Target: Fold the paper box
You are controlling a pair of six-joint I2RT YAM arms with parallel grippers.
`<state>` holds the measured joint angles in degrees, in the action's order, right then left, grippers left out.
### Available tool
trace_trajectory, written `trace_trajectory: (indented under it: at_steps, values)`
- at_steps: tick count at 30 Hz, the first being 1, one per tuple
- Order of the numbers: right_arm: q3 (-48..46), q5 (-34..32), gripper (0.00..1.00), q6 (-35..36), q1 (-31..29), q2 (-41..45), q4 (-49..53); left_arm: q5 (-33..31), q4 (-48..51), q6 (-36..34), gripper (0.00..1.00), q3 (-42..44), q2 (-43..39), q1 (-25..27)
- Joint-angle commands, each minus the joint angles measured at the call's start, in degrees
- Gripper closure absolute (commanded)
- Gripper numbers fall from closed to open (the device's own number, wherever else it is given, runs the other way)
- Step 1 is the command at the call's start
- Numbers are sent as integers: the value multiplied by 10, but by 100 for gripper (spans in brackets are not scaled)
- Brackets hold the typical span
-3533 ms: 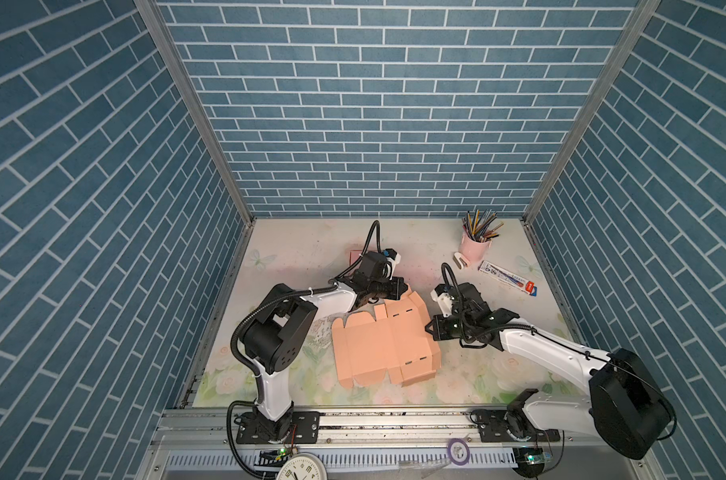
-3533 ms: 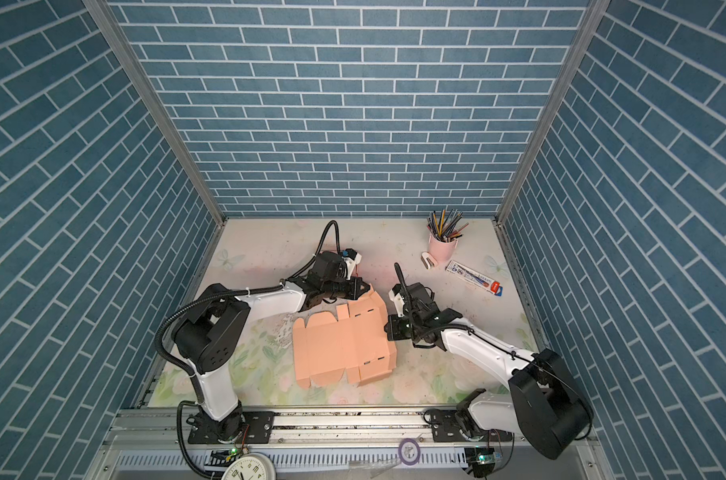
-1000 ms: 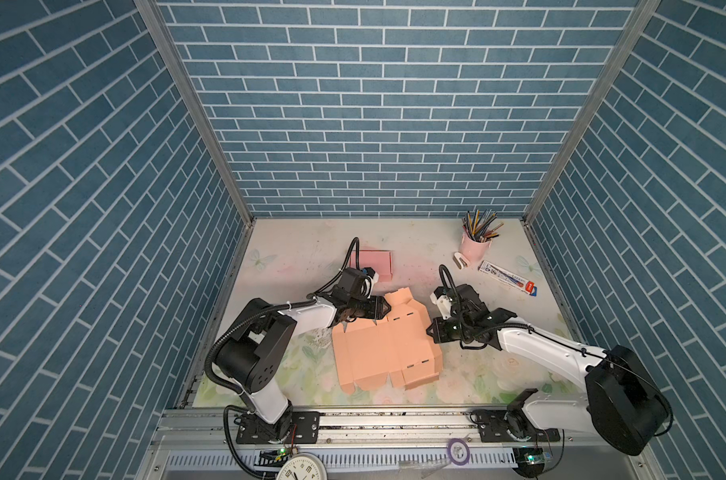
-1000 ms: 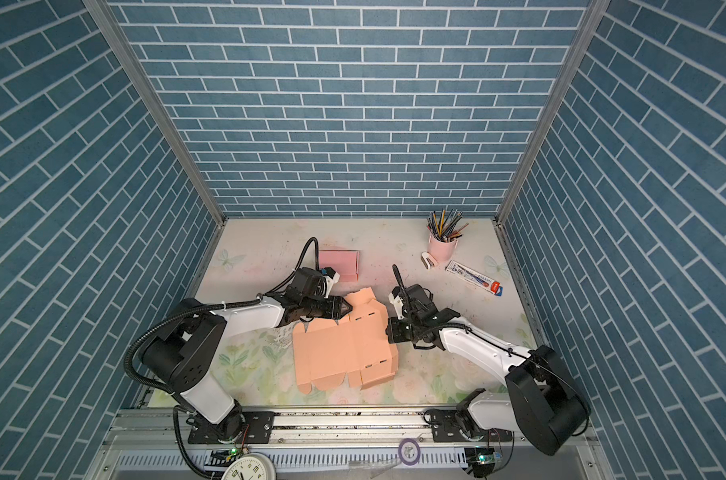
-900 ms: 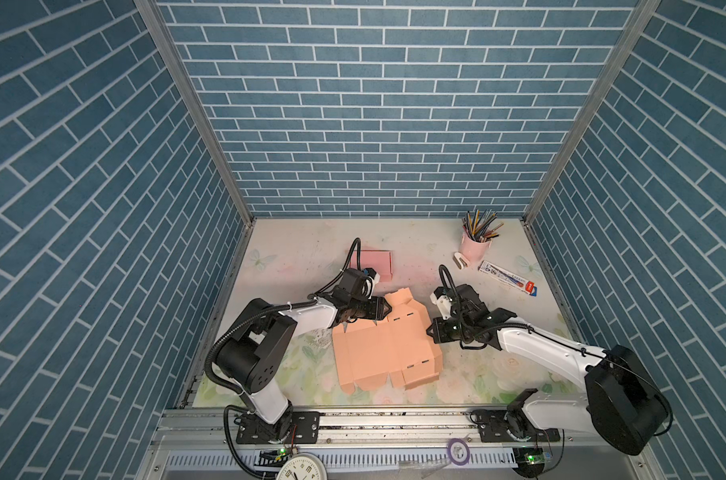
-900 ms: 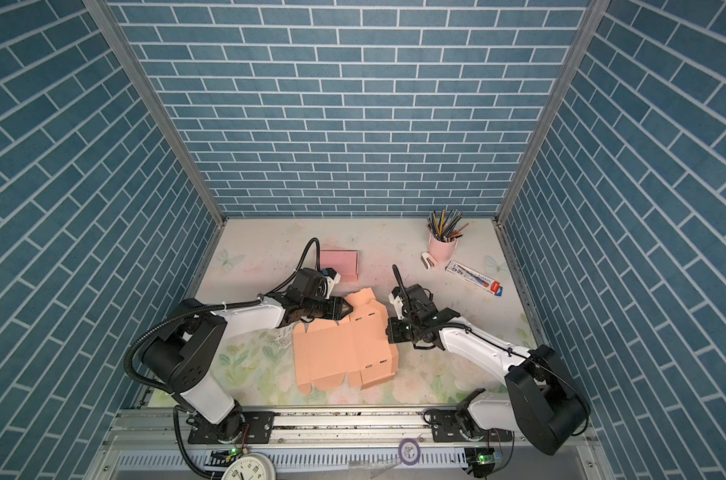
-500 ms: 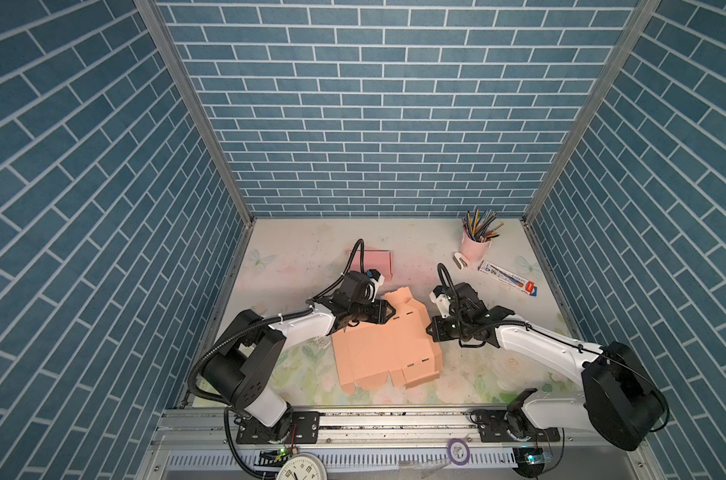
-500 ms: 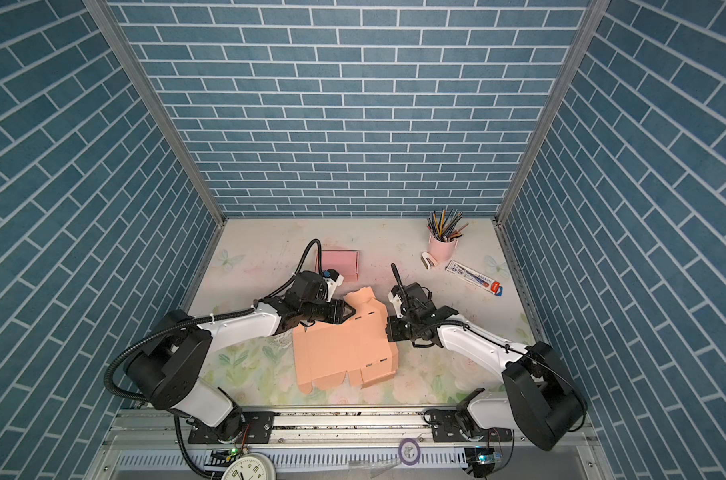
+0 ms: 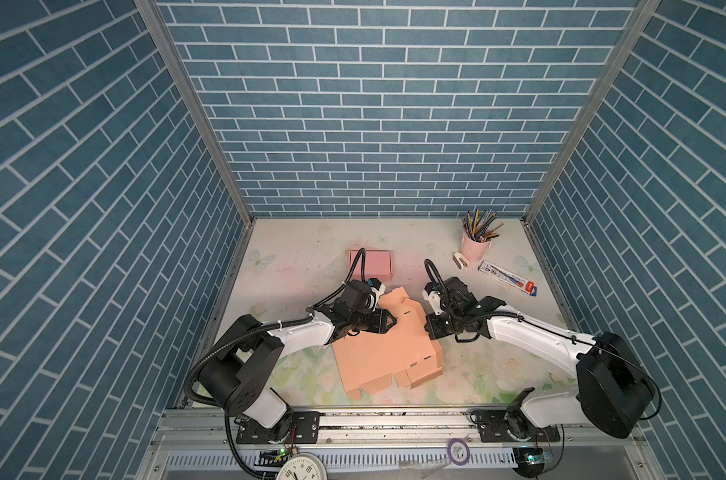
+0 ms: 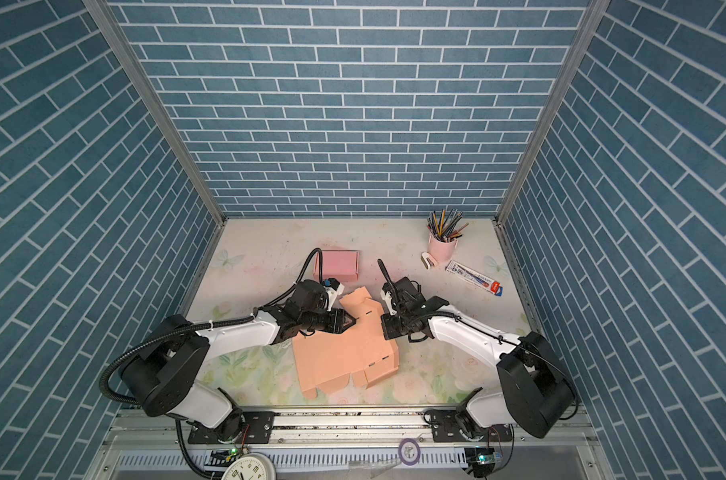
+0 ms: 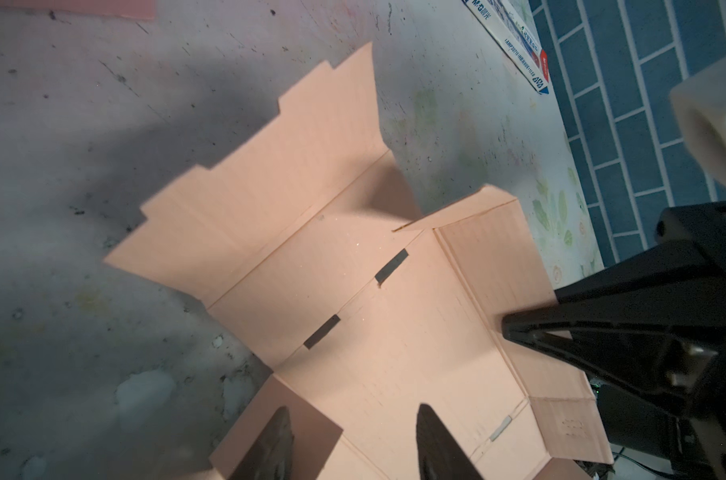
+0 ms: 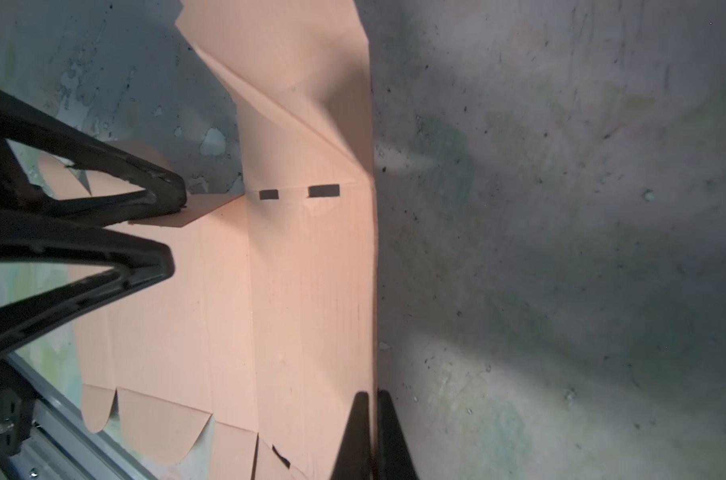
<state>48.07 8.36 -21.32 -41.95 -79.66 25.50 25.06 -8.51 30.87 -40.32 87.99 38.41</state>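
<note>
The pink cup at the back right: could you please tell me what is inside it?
Coloured pencils stand in the pink cup, fanning out; its wall hides their lower ends and the bottom.

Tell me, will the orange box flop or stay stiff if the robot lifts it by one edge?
Probably bendy: the box is a thin flat sheet with creases, and one side stands up where the right hand pinches it. It likely hinges at those folds rather than lifting flat. It looks light, so a push would probably slide it.
</note>
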Motion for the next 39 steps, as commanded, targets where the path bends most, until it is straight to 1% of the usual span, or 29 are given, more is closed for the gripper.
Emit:
trace_trajectory:
  at_steps: [1,5,8,12,16,18,24,26,31,37,39]
  values:
    - [37,-86,100,48,-19,-6,71,6,-17,11,52,16,-24,-13]
    - [74,-152,100,70,-52,-16,122,19,-21,10,52,36,-65,-47]
    - [105,-207,100,83,-84,-28,156,34,-16,5,53,42,-94,-86]
    - [140,-254,100,96,-116,-55,189,44,-11,3,53,35,-117,-138]
    - [181,-296,100,102,-147,-86,224,57,-48,42,53,41,-101,-193]
    - [206,-336,100,111,-171,-103,242,58,-70,54,53,40,-77,-207]
    - [253,-417,100,141,-220,-145,279,56,-116,71,54,32,-5,-207]
    - [265,-434,100,147,-231,-156,286,55,-121,66,54,30,9,-202]
    - [279,-454,100,167,-254,-177,283,48,-121,49,54,24,28,-182]
    - [276,-479,100,177,-258,-197,267,66,-157,54,54,44,40,-159]
    - [268,-487,100,190,-258,-198,251,70,-165,54,54,49,40,-153]
